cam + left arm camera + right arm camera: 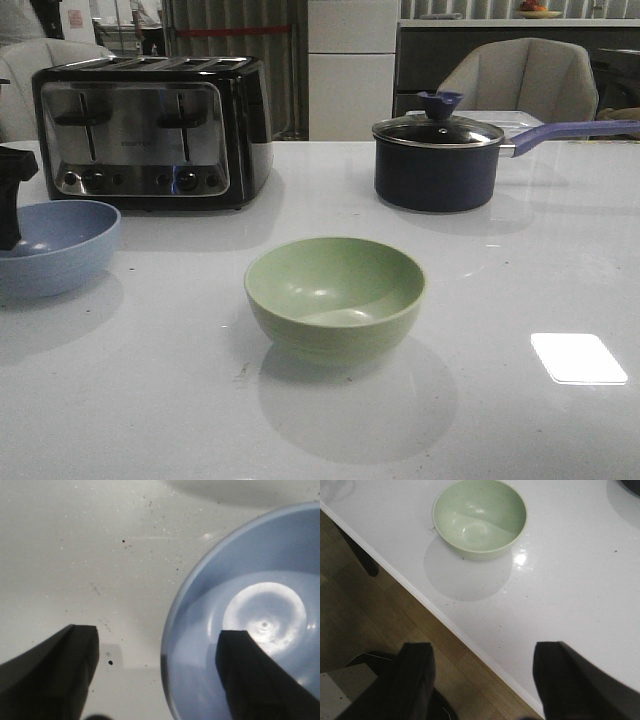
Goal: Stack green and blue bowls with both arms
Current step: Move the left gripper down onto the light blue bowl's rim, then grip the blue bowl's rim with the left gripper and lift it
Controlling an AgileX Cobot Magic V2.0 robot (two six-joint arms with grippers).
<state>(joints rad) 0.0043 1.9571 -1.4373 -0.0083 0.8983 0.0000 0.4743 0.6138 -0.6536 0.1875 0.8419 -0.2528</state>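
Note:
The pale green bowl (335,295) stands upright and empty in the middle of the white table; it also shows in the right wrist view (480,517). The pale blue bowl (50,245) sits at the left edge of the front view. My left gripper (160,645) is open and straddles the blue bowl's (255,615) rim, one finger inside the bowl and one outside over the table. Only a dark part of it shows in the front view (12,195). My right gripper (485,655) is open and empty, above the table's front edge, well short of the green bowl.
A black and chrome toaster (150,130) stands at the back left. A dark navy saucepan with a glass lid (437,160) stands at the back right, its handle pointing right. The table's front edge (445,615) and wooden floor show in the right wrist view.

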